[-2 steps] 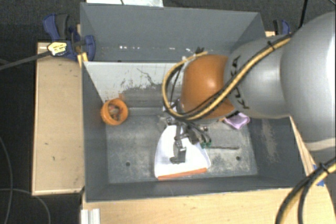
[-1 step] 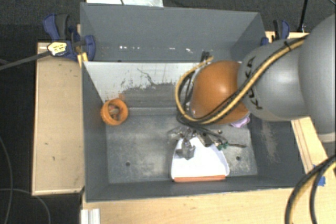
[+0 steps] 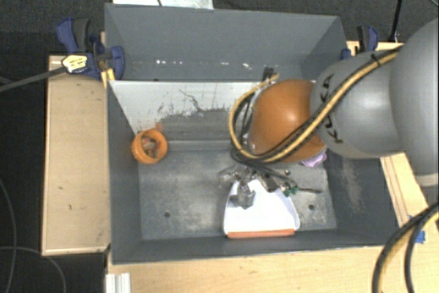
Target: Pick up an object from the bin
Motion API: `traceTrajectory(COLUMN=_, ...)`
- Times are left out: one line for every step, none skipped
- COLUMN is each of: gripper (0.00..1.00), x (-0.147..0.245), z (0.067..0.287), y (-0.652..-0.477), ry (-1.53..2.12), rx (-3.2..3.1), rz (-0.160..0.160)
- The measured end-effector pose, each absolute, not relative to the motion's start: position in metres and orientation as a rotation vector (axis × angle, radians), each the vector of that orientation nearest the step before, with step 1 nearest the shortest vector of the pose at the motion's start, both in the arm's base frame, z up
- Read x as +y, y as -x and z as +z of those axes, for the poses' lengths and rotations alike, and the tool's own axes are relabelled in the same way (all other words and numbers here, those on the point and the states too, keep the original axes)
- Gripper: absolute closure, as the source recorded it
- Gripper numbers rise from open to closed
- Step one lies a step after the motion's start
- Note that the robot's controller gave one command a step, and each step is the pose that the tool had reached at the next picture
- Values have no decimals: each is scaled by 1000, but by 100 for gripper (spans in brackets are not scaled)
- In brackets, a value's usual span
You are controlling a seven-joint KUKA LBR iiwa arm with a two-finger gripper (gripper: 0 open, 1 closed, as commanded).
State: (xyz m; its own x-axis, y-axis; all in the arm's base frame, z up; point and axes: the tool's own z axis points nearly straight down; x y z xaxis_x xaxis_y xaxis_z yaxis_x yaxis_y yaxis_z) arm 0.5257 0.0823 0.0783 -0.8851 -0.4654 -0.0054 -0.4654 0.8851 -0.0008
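Hanging in the bin [image 3: 171, 189], the end effector [image 3: 245, 194] sat over a flat white pad [image 3: 267, 219] with an orange edge, near the front wall. Whether it was open or closed could not be told

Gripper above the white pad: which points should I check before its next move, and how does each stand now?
1. The gripper is over the white pad: ok.
2. The pad lies flat on the floor of the bin, by the view's lower wall: ok.
3. The pad is held: cannot tell.
4. The orange ring lies well apart, at the left: ok.
5. The purple thing is clear of the arm: cannot tell, mostly hidden.
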Motion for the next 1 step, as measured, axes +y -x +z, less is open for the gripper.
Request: traceTrajectory(gripper=100, x=87, z=289, y=-508, ry=823, rx=3032, rz=1)
